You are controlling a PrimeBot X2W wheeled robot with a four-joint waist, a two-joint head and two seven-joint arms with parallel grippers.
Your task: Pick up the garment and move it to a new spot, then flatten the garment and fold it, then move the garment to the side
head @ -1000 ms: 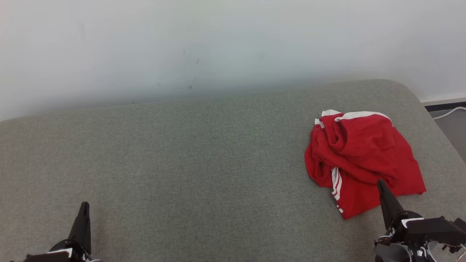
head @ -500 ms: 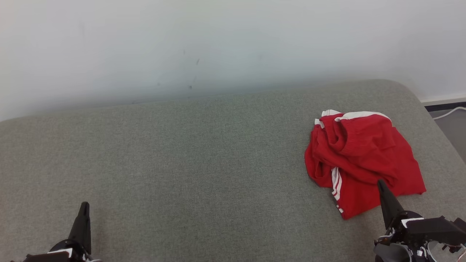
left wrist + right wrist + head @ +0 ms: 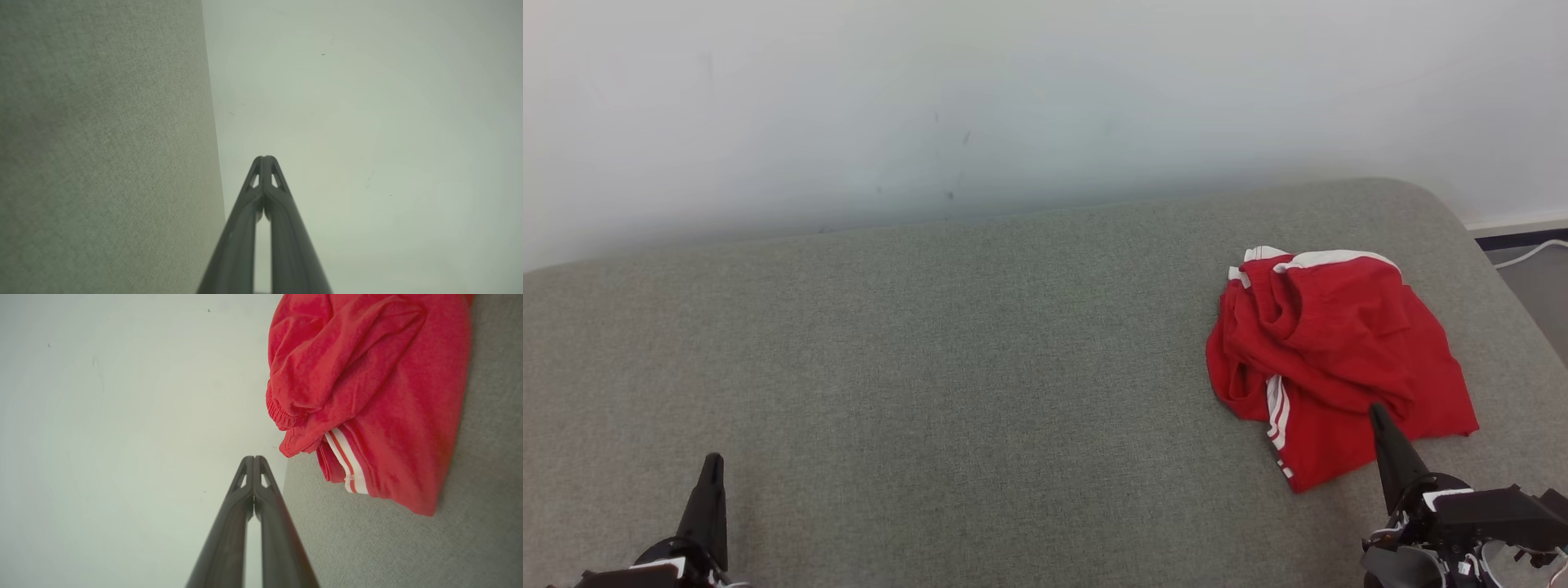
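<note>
Toward the right end of the grey cushion [image 3: 931, 367] lies the crumpled red garment [image 3: 1331, 351]. The right gripper [image 3: 1376, 411] hovers near its front edge, jaws together. The left gripper [image 3: 712, 461] sits well apart, jaws also together.

Red garment [image 3: 1339, 351] with white stripes, grey woven cushion [image 3: 931, 367], white wall [image 3: 1013, 98]

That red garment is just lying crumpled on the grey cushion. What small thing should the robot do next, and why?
Probably open the right gripper and ease it onto the red garment. Its jaws are shut and empty, its tip is close to the crumpled cloth, while the left gripper is far across the grey cushion.
</note>
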